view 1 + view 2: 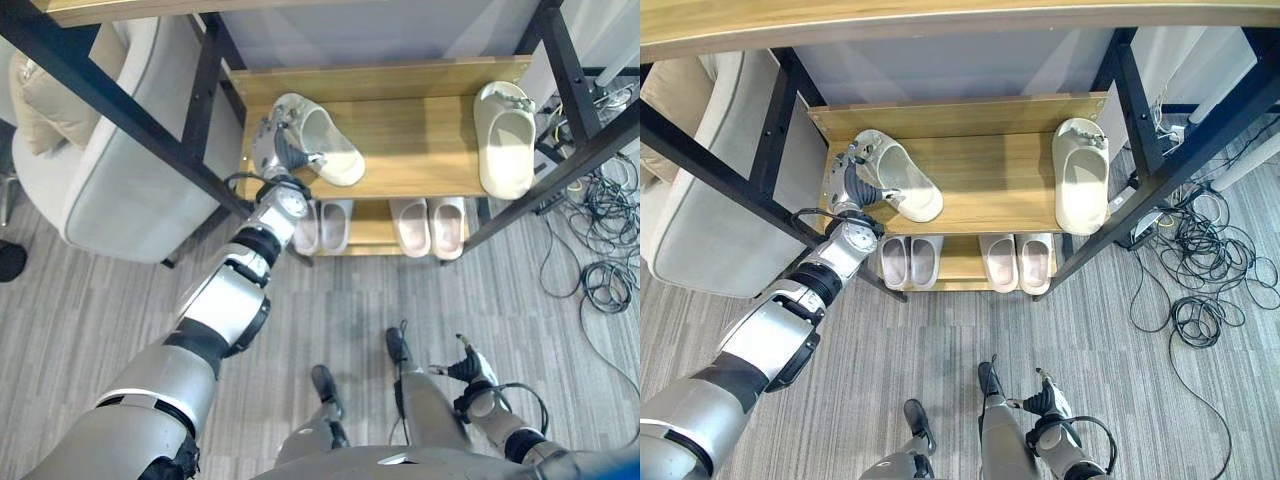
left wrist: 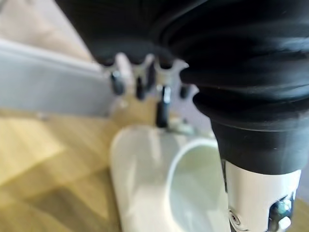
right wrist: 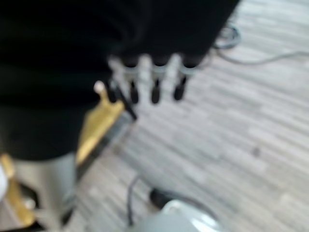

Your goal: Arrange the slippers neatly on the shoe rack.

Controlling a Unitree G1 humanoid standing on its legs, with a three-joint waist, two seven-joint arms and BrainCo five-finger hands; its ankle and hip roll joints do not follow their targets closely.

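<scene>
Two cream slippers sit on the shoe rack [image 1: 420, 150]: right slipper [image 1: 505, 135] straight, left slipper [image 1: 322, 140] askew under the left hand's [image 1: 275, 145] straight fingers, needing squaring.

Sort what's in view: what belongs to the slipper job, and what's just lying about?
Job:
- angled cream slipper, left robot hand at its toe
- straight cream slipper, same shelf
- two pinkish pairs on the lower shelf
- shoe rack

Lying about:
- grey armchair
- cables on the floor
- right robot hand, idle, low
</scene>
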